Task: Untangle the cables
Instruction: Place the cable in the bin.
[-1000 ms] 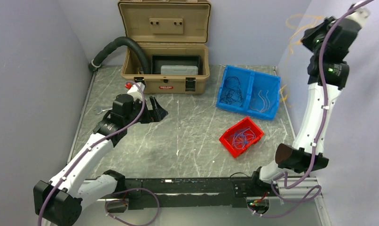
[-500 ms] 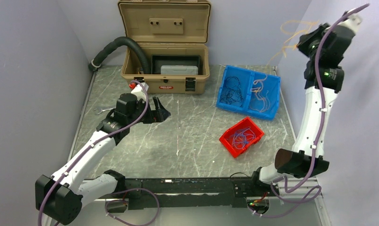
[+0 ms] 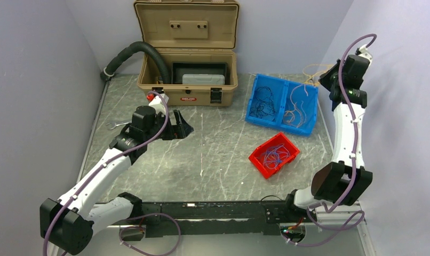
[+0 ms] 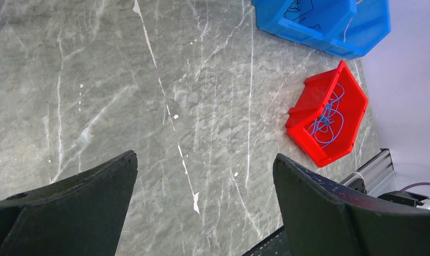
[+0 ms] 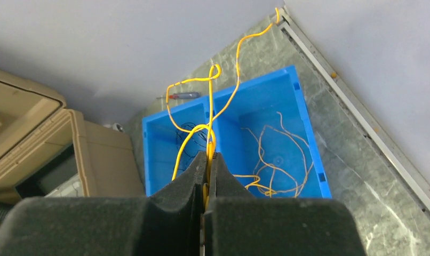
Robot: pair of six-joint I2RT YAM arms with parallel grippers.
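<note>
Two hands to log, nearest first. Your left hand (image 4: 205, 160) hovers over bare worktop (image 3: 213, 154) with jaws spread wide and nothing between them. It has no part in this step.

Next out is the red bin (image 3: 263, 145), holding a loose knot of blue cables (image 3: 276, 156).

Beyond it stands the blue bin (image 3: 277, 124). The black cables (image 3: 265, 101) are in its left compartment and the yellow-orange cables (image 3: 297, 106) in its right.

Your right hand (image 5: 209, 157) is above the far right corner of the blue bin, pinched shut on one yellow strand (image 5: 210, 106). The strand loops up from the fingertips, and one tail reaches toward the worktop's back corner, outside the rim.

Judgement: the step in hand is dropping this strand with its own colour. Bring the hand in over the right compartment and go low before you let go. The wire is springy (it will likely flick). Watch the loop that shows against the divider, since it could snag the black tangle. Gather the stray tail inside the wall first.

Farthest back are the open tan case (image 3: 187, 69) and the black hose (image 3: 133, 50).
</note>
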